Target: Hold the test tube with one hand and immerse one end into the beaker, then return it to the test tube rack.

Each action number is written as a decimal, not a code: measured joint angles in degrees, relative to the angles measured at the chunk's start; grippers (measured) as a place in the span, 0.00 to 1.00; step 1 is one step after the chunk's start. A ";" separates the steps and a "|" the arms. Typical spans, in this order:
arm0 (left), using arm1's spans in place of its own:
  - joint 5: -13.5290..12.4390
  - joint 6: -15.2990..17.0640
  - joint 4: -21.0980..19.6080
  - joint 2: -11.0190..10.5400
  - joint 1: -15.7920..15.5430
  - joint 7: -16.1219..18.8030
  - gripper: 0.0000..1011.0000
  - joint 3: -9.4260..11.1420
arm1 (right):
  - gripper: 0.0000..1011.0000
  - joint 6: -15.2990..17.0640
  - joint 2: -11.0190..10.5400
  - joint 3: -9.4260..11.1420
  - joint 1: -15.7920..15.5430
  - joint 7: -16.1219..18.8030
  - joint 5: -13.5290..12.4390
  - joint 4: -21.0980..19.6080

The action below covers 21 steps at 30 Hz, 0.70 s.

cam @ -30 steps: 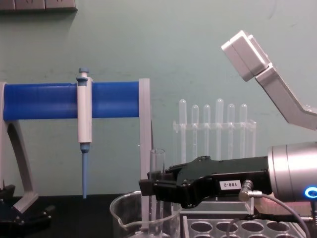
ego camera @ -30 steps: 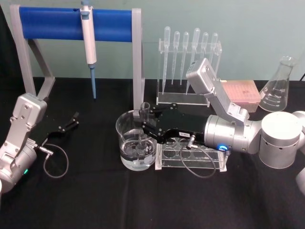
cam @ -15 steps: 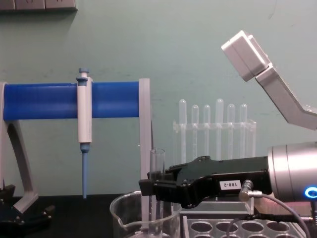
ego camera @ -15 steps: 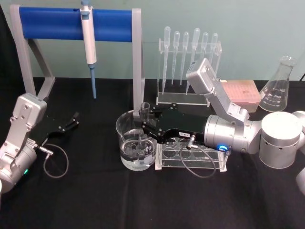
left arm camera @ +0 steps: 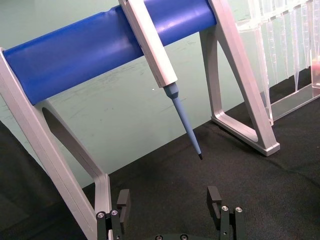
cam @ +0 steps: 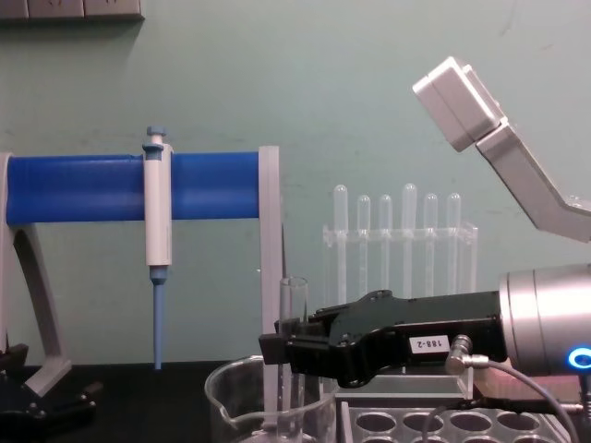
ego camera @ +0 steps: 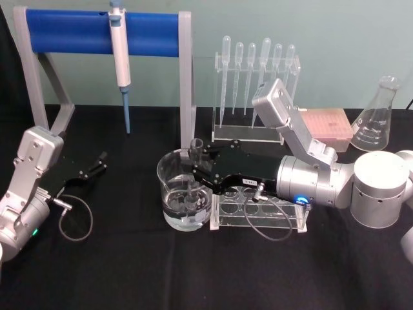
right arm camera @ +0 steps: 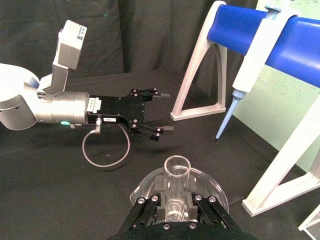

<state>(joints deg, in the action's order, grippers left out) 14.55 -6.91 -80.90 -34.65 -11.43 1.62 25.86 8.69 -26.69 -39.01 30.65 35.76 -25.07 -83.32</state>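
The left gripper (ego camera: 98, 163) lies low over the black table (ego camera: 129, 271) on the left, its jaws spread wide and holding nothing; behind it a white-and-blue pipettor (ego camera: 119, 48) hangs from a blue-barred stand (ego camera: 71, 31); near the middle sits the beaker (ego camera: 166, 187), partly filled with clear liquid; the test tube (ego camera: 196, 150) stands upright inside it, lower end dipped in the liquid, flared rim above the beaker's rim; the right gripper (ego camera: 195, 169) reaches in from the right, jaws pinched on the tube's middle; the clear test tube rack (ego camera: 258, 218) sits just beside the beaker under that arm; pipettes (ego camera: 258, 71) stand in a holder behind; a conical flask (ego camera: 377, 119) is far right.
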 joint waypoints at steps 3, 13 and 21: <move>0.00 0.00 0.00 0.00 0.00 0.00 0.99 0.00 | 0.22 0.00 0.00 0.00 0.00 0.00 0.00 0.00; 0.00 0.00 0.00 0.00 0.00 0.00 0.99 0.00 | 0.22 0.00 0.00 0.00 0.00 0.00 0.00 0.00; 0.00 0.00 0.00 0.00 0.00 0.00 0.99 0.00 | 0.22 0.00 0.00 0.00 0.00 0.00 0.00 0.00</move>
<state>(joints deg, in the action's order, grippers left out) 14.55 -6.91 -80.90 -34.65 -11.43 1.62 25.86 8.69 -26.69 -39.01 30.64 35.76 -25.07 -83.32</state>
